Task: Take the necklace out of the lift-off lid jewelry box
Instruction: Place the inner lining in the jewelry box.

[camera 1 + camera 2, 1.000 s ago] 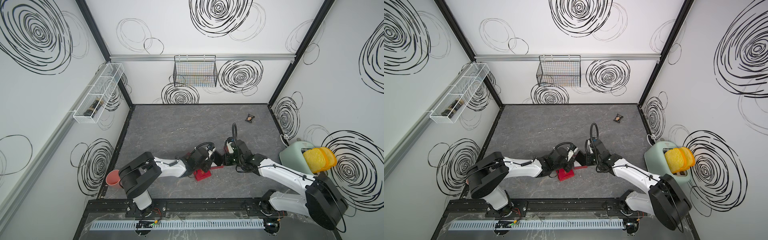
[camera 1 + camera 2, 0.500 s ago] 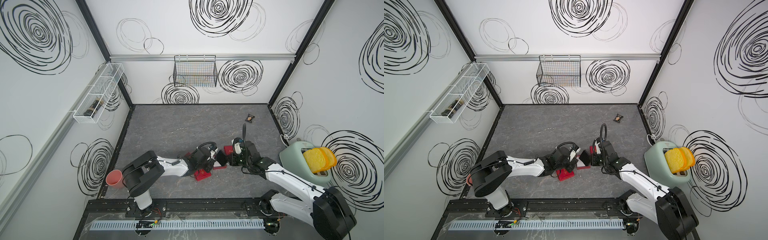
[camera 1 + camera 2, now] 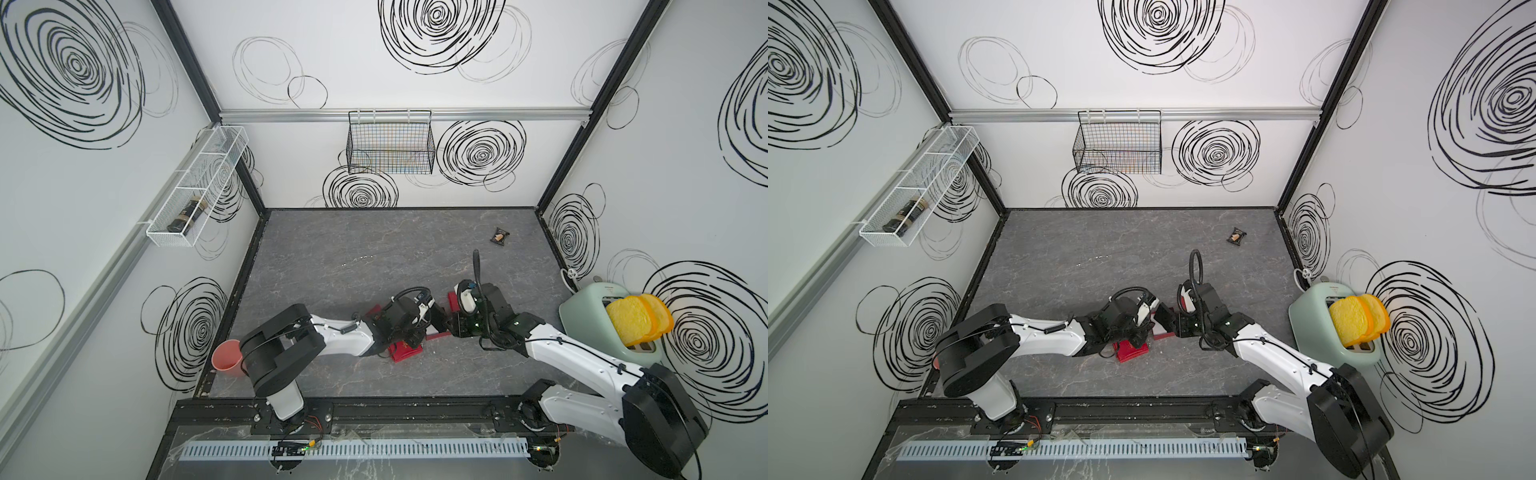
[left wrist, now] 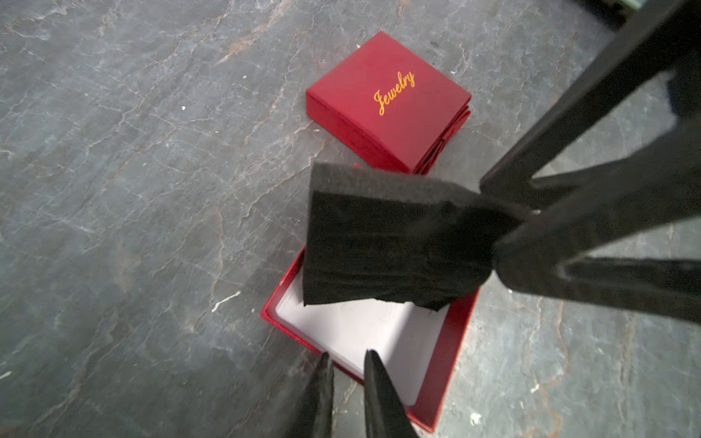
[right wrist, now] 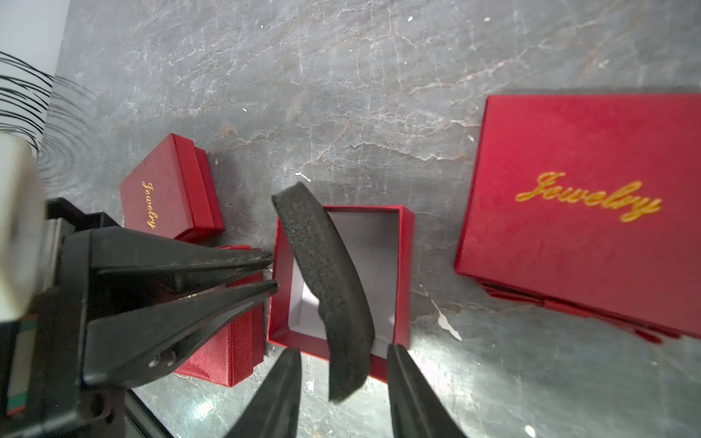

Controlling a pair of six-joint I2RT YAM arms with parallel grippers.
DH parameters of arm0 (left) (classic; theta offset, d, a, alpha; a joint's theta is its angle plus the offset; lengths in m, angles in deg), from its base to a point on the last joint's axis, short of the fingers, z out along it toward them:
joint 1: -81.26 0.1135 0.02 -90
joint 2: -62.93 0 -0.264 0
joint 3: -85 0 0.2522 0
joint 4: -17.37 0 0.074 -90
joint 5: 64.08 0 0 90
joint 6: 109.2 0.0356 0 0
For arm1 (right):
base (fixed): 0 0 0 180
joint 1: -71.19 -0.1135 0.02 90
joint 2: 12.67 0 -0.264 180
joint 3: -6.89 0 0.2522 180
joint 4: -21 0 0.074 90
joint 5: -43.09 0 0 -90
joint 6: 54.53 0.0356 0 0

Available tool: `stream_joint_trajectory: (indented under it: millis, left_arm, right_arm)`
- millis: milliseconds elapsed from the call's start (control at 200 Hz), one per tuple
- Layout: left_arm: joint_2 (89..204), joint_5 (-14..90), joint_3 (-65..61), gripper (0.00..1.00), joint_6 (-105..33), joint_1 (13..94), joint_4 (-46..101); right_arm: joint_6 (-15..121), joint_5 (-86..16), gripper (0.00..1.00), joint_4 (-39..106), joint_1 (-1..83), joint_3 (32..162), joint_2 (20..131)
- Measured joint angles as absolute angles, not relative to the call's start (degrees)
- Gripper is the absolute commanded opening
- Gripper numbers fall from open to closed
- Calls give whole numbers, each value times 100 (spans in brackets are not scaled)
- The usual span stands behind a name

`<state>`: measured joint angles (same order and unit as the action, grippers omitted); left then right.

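Over in the right wrist view, far left, our left gripper [image 5: 274, 272] pinches the wall of the jewelry box [image 5: 406, 273], we reckon to stop it sliding. Mid-frame, the foam insert [image 5: 326, 273] leans out of it, loose between our right gripper's [image 5: 343, 350] spread jaws. Necklace? We can't spot it anywhere.

A black foam insert [image 3: 437, 319] is seen at the right gripper [image 3: 449, 328] tips, over a red jewelry box [image 3: 436, 336]. A second red box [image 3: 405, 352] is placed alongside.
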<state>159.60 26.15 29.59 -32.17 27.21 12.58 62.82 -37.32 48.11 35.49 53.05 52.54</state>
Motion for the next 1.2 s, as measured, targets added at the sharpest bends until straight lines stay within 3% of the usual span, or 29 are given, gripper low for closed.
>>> stream_joint_trajectory:
  millis: [590,645,785,911,1201]
  left_arm:
    - [15960,2652,3029,20,-3276,2715,1110]
    - [15960,2663,3044,20,-3280,2715,1077]
    - [15960,2717,3085,20,-3313,2715,991]
    - [15960,2748,3140,20,-3361,2715,908]
    - [15778,2848,3302,19,-3556,2754,823]
  right_arm:
    - [5346,-3907,43,5257,3553,6500,6618]
    - [5311,-3855,39,5270,3562,6500,6655]
    - [5292,-3750,19,5276,3601,6498,6661]
    - [5375,-3547,11,5237,3730,6428,6596]
    - [6129,-3051,6,4820,4233,5696,5649]
